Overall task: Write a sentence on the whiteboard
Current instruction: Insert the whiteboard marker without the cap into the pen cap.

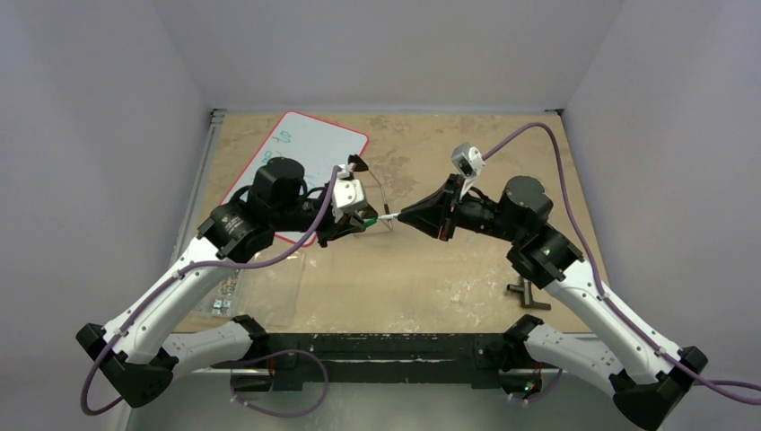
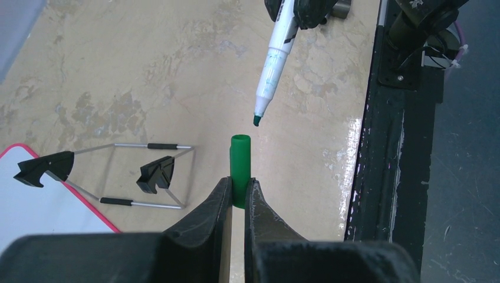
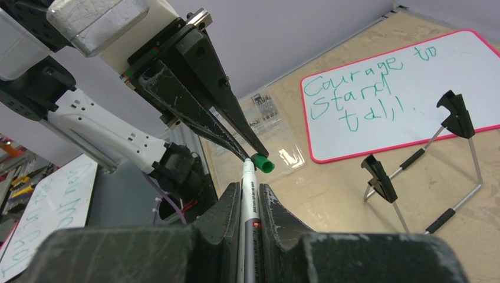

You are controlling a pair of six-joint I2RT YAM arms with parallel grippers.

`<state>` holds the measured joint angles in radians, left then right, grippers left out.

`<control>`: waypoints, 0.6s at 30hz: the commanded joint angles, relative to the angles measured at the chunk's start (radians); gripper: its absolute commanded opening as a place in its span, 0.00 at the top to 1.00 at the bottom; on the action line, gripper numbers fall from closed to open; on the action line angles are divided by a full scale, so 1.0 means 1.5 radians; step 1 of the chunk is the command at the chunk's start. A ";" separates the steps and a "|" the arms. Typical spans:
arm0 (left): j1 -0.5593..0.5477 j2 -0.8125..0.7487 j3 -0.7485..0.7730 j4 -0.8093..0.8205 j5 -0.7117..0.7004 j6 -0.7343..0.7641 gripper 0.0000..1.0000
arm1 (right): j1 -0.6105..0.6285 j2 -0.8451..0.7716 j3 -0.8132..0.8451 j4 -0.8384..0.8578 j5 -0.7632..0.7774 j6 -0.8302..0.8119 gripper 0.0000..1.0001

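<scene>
The left pincer (image 2: 237, 187) is seen closed on a green cap (image 2: 240, 159), which is clamped by its lower end between the jaws, its open mouth turned away from the wrist. The right pincer (image 3: 250, 194) is likewise closed, on the white barrel of a marker (image 3: 249, 183), which is held along the line of the fingers. In the left wrist view the marker's green tip (image 2: 257, 120) is shown just short of the cap's mouth, slightly to one side and not touching it. In the top view both pincers are found facing each other above the middle of the tan surface (image 1: 467, 260). Just beyond them a wire stand (image 2: 156, 175) with black clips is set on the surface, beside a corner of the whiteboard (image 3: 466, 68). The whiteboard is laid flat at the far left of the surface, partly covered in the top view by the left arm (image 1: 269, 193). The sentence (image 3: 365, 88) is written on it in green hand-lettering in three lines, read from the right wrist view as "Courage to stand tall." A clear plastic sheet (image 1: 274, 292) is seen on the surface near the left arm.
</scene>
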<state>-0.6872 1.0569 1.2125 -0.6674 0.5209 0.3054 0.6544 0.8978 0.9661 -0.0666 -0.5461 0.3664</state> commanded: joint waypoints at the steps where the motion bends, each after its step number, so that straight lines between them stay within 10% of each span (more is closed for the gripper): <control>1: 0.005 -0.017 -0.006 0.033 0.018 -0.006 1.00 | -0.002 0.005 -0.003 0.026 -0.012 0.001 1.00; 18: 0.008 -0.031 -0.016 0.042 0.019 -0.007 1.00 | -0.003 0.029 -0.007 0.035 0.005 0.005 1.00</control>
<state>-0.6823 1.0359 1.1961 -0.6468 0.5278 0.3050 0.6540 0.9409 0.9569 -0.0517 -0.5426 0.3672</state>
